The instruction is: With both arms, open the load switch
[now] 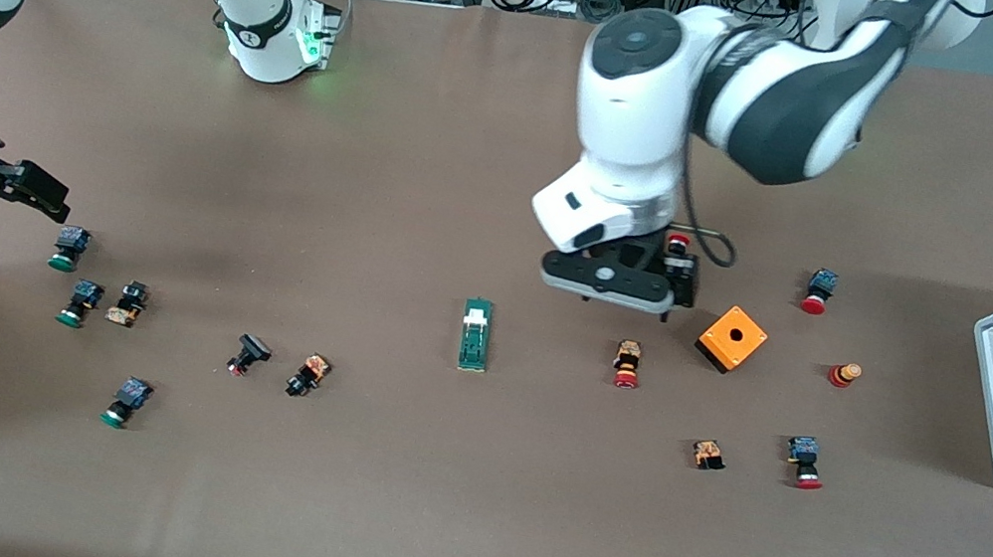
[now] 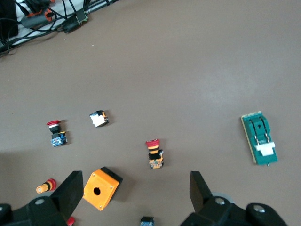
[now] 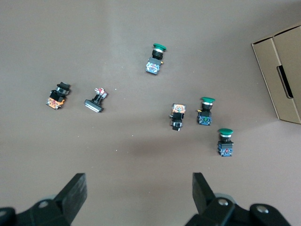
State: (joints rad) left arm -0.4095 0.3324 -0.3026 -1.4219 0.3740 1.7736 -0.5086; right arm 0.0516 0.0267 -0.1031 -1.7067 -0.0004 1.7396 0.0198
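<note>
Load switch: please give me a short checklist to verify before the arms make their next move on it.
1. Load switch lies flat, uncovered: ok.
2. No button touching it; nearest is a red-capped push-button toward the left arm's end: ok.
3. Left hand open: ok.
4. Left hand over the switch: not ok, it hangs beside the orange cube.
5. Right hand open: ok.
6. Right hand near the switch: not ok, it is by the green-capped buttons.

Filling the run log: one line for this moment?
load switch: on table, untouched | left gripper: open, beside orange box | right gripper: open, waiting above green push-buttons
</note>
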